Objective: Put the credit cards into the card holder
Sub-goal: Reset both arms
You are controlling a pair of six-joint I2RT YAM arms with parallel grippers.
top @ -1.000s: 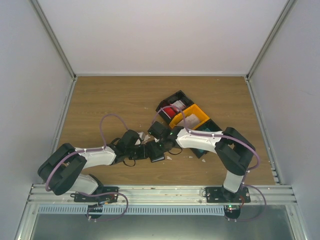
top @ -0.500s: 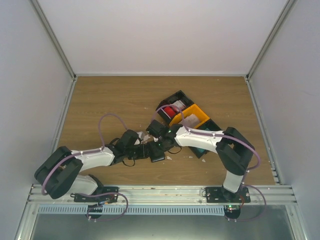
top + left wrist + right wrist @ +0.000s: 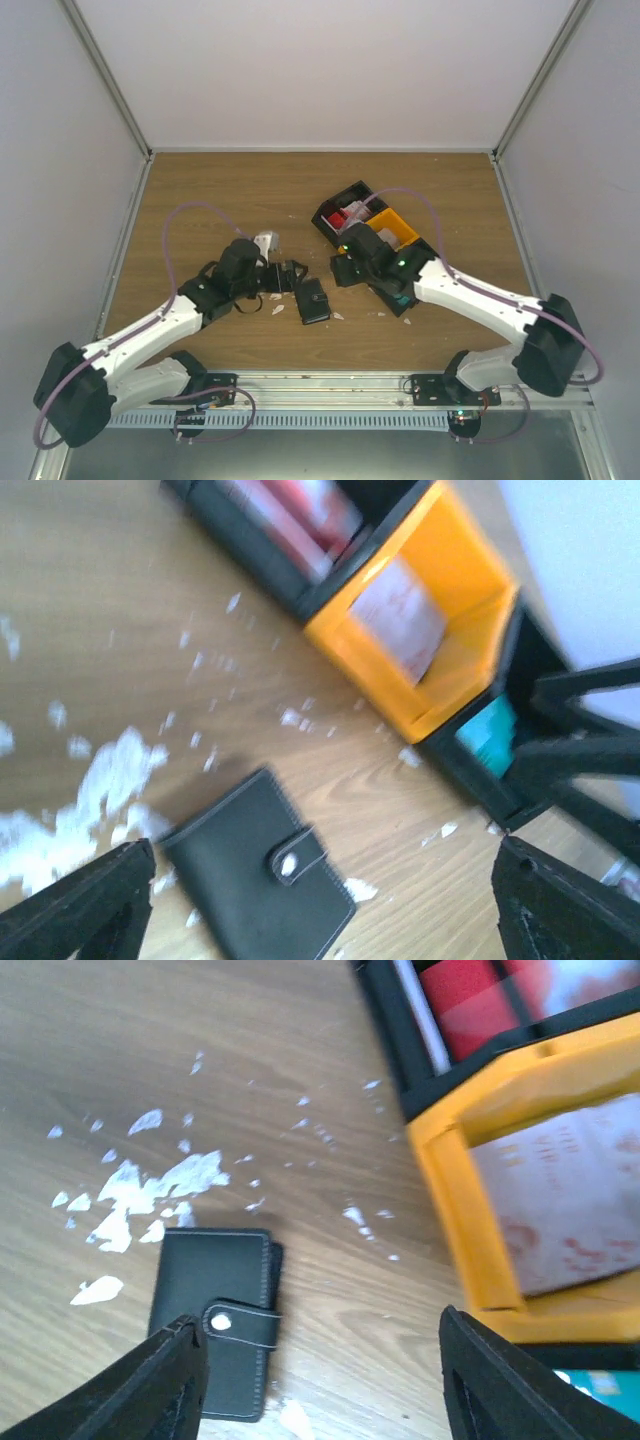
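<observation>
So the card holder (image 3: 313, 300) is lying flat and snapped shut on the tabletop (image 3: 220, 190), roughly mid-width and closer to the near edge than the far one, with white scraps (image 3: 150, 1185) littered around it. Left claw (image 3: 322, 875) and right claw (image 3: 322, 1335) both hang well above it, spread wide, nothing in either.

The cards aren't in yet: there's a white/pink card (image 3: 570, 1210) in the orange tray (image 3: 450, 1210) and a teal card (image 3: 488, 735) in the black tray next to it, toward the right edge.

My take: nothing goes in until that holder is open. I'd pin the spine side down with the left claw and have the right one catch the snap tab (image 3: 240, 1325) from its free end and peel upward. Come in low, because the holder is light and will probably skid on the wood. Don't pinch a scrap by mistake either.
</observation>
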